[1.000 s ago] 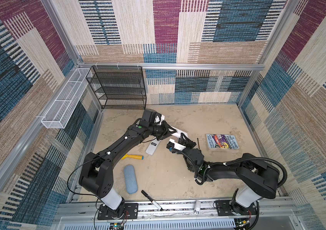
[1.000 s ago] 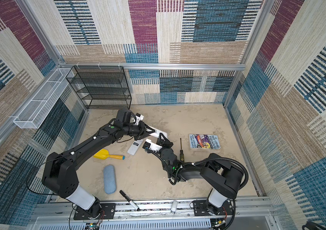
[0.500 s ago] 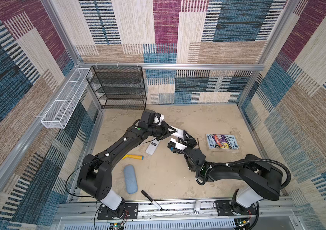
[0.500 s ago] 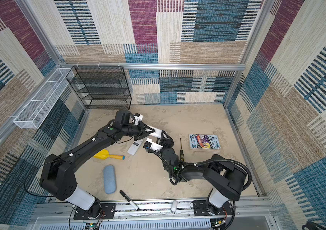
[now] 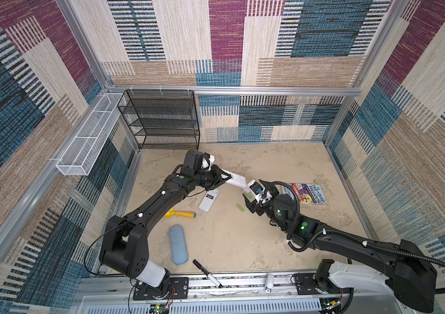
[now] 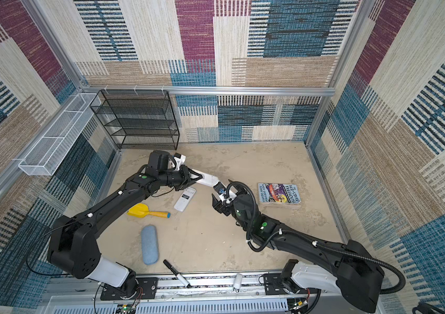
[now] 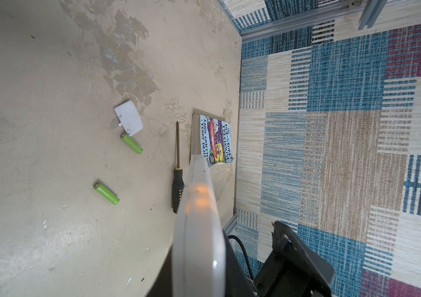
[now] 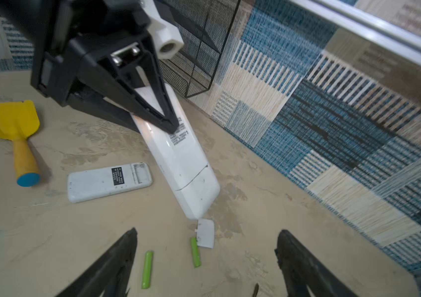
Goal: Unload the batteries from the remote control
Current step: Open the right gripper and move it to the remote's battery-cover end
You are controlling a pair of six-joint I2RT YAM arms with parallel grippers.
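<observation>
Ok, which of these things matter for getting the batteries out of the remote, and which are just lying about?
For the job: held remote, remote on the table, loose battery cover, green battery beside it, other green battery, left gripper holding the remote, open right gripper.
Lying about: yellow shovel, book, screwdriver, blue case, marker, wire shelf, white basket.
</observation>
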